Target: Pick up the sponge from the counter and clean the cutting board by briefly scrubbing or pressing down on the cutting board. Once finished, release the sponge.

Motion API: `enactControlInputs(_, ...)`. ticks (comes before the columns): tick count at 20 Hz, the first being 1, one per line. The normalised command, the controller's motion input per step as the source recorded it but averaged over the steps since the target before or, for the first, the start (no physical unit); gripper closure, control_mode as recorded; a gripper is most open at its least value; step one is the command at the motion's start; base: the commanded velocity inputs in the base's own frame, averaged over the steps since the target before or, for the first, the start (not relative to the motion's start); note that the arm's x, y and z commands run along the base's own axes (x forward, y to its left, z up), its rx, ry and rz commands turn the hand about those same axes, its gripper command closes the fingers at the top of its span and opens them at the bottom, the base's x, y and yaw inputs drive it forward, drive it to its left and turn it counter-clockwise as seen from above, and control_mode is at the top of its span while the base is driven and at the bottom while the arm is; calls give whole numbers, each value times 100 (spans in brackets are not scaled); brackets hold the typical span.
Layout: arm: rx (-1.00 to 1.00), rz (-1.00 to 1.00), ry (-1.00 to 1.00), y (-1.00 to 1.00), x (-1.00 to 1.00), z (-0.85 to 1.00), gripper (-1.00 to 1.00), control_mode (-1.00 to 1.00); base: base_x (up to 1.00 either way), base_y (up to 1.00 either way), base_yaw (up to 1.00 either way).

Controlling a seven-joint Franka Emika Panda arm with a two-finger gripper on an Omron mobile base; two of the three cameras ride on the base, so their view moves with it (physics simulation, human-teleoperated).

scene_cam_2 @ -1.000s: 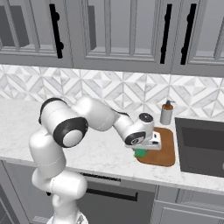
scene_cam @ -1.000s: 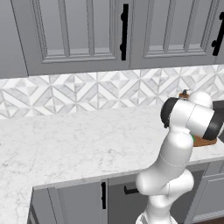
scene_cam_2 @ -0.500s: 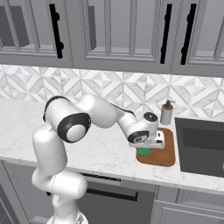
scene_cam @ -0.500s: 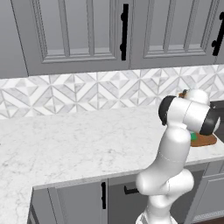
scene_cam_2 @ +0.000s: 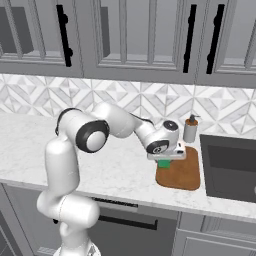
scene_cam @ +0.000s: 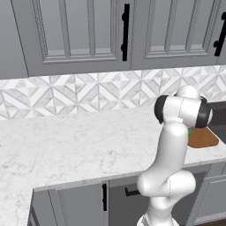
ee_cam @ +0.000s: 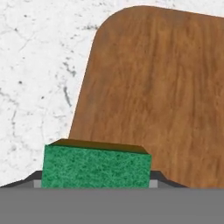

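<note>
The green sponge, with an orange-brown underside, sits between my fingers in the hand view. My gripper is shut on the sponge at the left edge of the reddish-brown cutting board. The hand view looks down on the cutting board, with the sponge over its left edge and white marble counter beside it. I cannot tell whether the sponge touches the wood. In the left base view a green sliver of sponge shows behind my arm, next to the cutting board.
A soap dispenser stands on the counter just behind the board. A dark sink lies right of the board. Grey wall cabinets hang above the tiled backsplash. Open marble counter stretches to the left.
My hand, still shut on the sponge, has shifted a little along the board's left edge, toward the backsplash. The board itself has stayed put.
</note>
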Motion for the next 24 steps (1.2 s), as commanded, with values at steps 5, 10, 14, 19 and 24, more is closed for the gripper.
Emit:
enactControlInputs(5,0,2,0,0,48,0,100,-100,0,0,0)
enactControlInputs(10,0,1,0,-5,38,0,100,-100,0,0,0)
enactControlInputs(14,0,1,0,-30,24,0,100,-100,0,0,0)
enactControlInputs(19,0,0,0,-51,2,0,100,-100,0,0,0)
enactControlInputs(24,1,2,-1,-24,-28,-1,100,-100,0,0,0)
